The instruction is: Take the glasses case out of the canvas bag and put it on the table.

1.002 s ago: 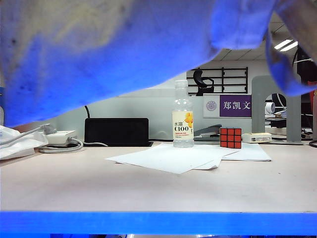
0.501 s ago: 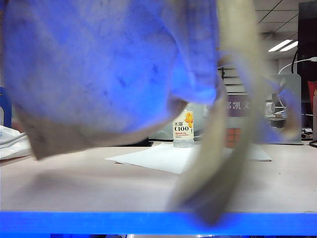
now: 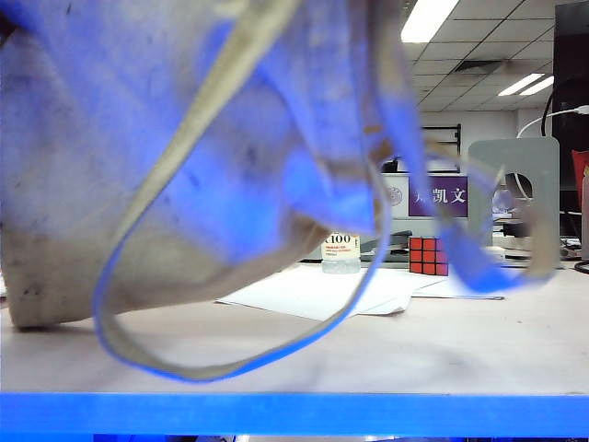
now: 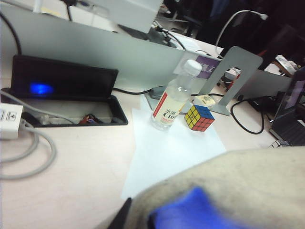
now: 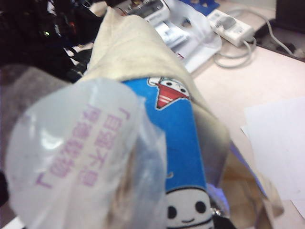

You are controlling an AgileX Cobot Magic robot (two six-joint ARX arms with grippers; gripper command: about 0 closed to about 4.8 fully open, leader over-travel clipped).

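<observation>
Two straps of the canvas bag (image 3: pixel 138 166) now dangle toward the table (image 3: pixel 479 354) (a second ago the bag hung higher). The left gripper (image 4: pixel 126 217) is clenched on its cloth. The right gripper's fingers hide behind a plastic wrapper (image 5: pixel 81 152), so I cannot tell their state. The glasses case is visible at the bag's mouth beside the plastic wrapper, so extraction remains.

light: bright ceiling panels | blur: canvas bag (image 3: pixel 166 184) close, soft | tint: blue
</observation>
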